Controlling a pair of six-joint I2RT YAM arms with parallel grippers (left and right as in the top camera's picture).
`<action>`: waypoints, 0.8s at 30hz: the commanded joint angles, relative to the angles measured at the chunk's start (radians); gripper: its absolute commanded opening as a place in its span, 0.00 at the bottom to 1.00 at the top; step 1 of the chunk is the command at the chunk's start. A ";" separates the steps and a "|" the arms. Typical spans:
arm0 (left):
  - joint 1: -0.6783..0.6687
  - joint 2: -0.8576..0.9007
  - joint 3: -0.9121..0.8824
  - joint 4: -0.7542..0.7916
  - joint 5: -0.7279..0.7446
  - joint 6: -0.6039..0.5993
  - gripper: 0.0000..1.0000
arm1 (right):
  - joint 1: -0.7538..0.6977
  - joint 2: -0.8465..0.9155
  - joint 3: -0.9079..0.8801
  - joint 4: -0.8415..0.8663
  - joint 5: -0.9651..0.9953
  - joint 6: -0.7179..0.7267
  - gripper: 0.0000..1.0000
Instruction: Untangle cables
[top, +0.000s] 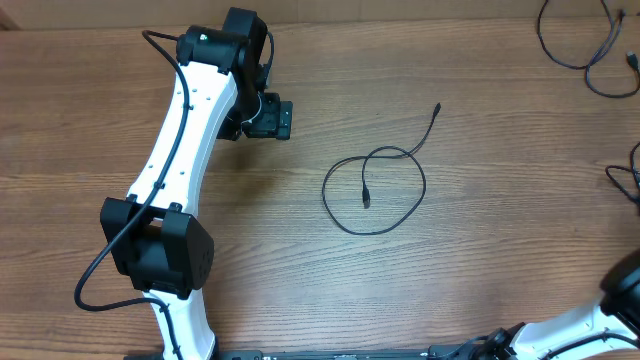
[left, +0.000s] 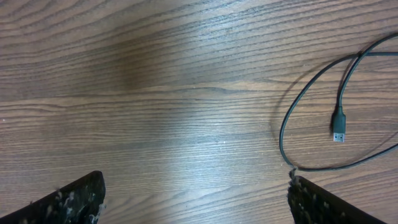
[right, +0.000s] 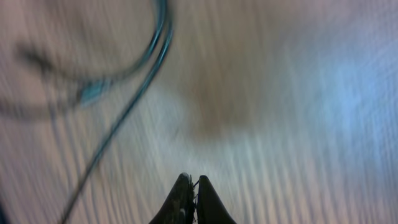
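One thin black cable (top: 375, 190) lies in a loose loop on the wooden table near the middle, with a small plug inside the loop and its other end stretched to the upper right. In the left wrist view the same cable (left: 292, 118) shows at the right, with its plug (left: 338, 132). My left gripper (top: 272, 118) (left: 197, 186) is open and empty, to the left of the loop and apart from it. My right gripper (right: 194, 185) is shut with nothing seen in it. Its view is motion-blurred, and a blurred cable (right: 134, 87) lies ahead on the left.
More black cables (top: 585, 50) lie at the table's top right corner, and another cable (top: 628, 180) at the right edge. The white left arm (top: 185, 140) stretches from the bottom left up the table. The right arm (top: 620, 295) is at the bottom right corner.
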 joint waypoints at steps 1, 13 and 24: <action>-0.013 0.010 -0.005 0.003 0.000 0.022 0.93 | -0.078 -0.026 0.018 0.048 0.023 0.043 0.04; -0.014 0.010 -0.005 -0.014 0.000 0.022 0.93 | -0.143 0.127 0.018 0.246 0.022 -0.116 0.04; -0.014 0.010 -0.005 -0.021 0.000 0.021 0.93 | -0.178 0.244 0.018 0.343 0.036 -0.202 0.04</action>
